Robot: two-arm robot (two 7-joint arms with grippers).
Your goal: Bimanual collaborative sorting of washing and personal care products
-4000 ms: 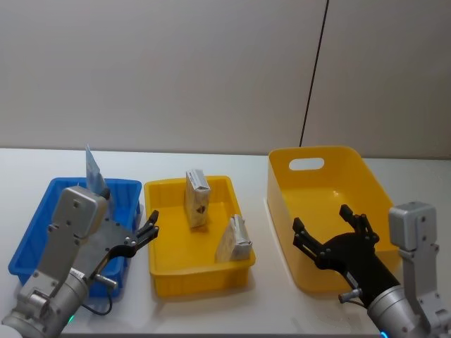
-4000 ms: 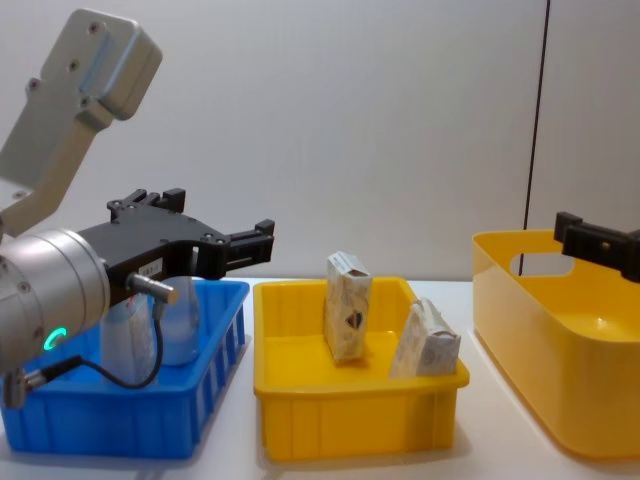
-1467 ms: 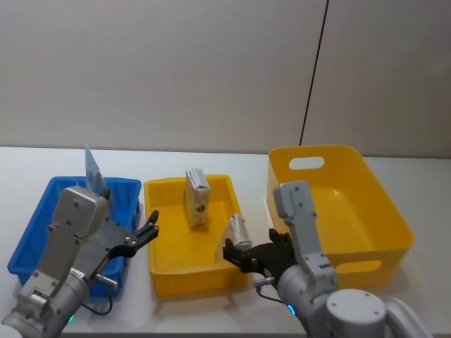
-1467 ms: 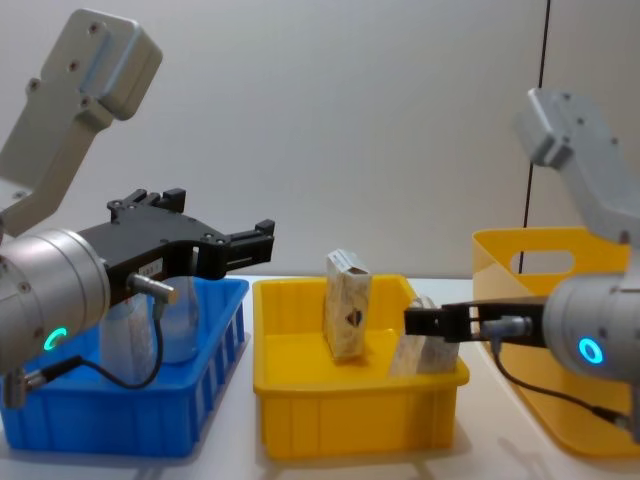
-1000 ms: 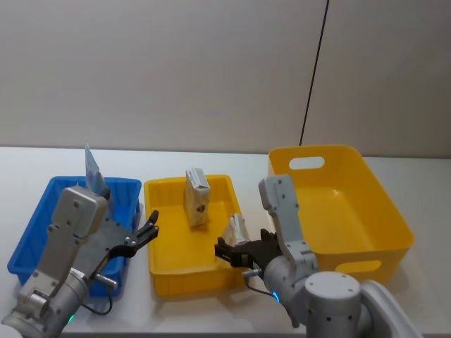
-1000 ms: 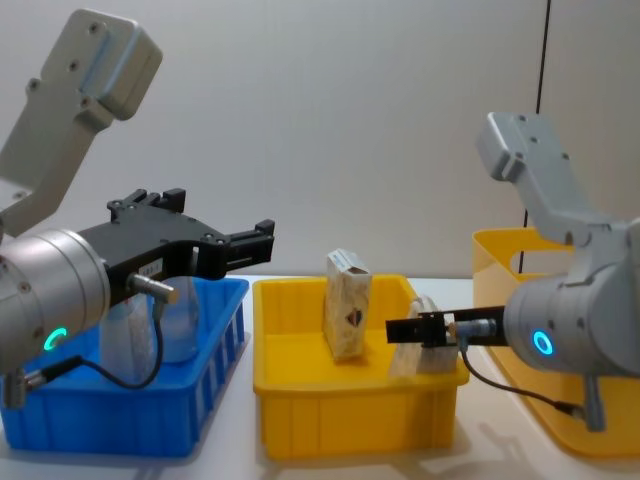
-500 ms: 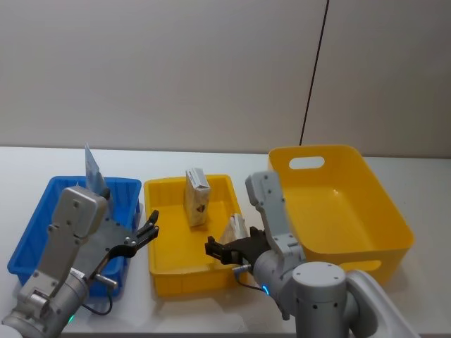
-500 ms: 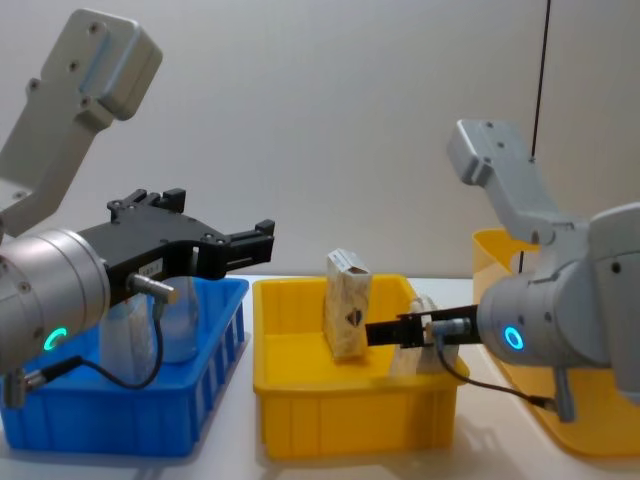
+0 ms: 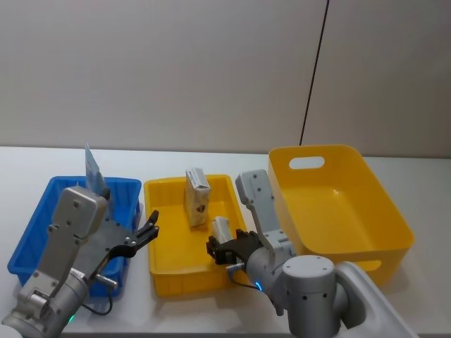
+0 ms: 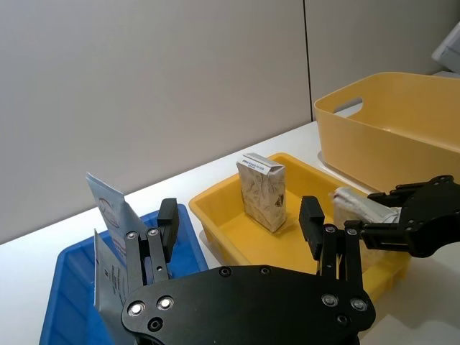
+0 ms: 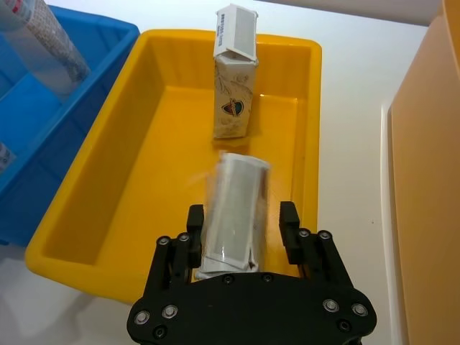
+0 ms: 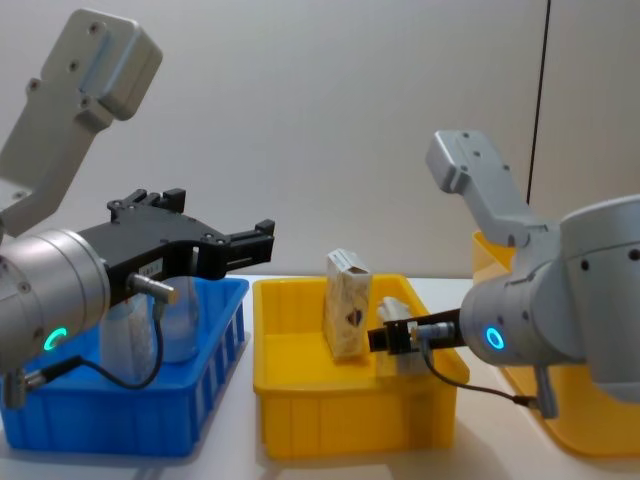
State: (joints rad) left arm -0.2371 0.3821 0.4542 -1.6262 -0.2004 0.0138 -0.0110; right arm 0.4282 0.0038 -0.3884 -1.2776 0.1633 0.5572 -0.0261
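Note:
A cream carton (image 9: 222, 228) lies between the fingers of my right gripper (image 9: 224, 245), which is closing on it low inside the yellow tray (image 9: 163, 276). The right wrist view shows this carton (image 11: 234, 212) not yet held by the right gripper (image 11: 241, 219), with one finger on each side. A second cream carton (image 9: 198, 198) with a dark emblem stands upright at the back of the tray. Pale blue-grey pouches (image 9: 92, 166) stand in the blue tray (image 9: 28, 248). My left gripper (image 9: 151, 224) hangs open over that tray's right rim.
A large yellow tub (image 9: 384, 211) stands right of the yellow tray, close beside my right arm. The three containers sit in a row on a white table with narrow gaps between them. A plain wall lies behind.
My right arm swung left from the tub to the yellow tray. The carton that leaned on the tray's right wall now sits between its fingers, shifted left. The left arm stayed still.

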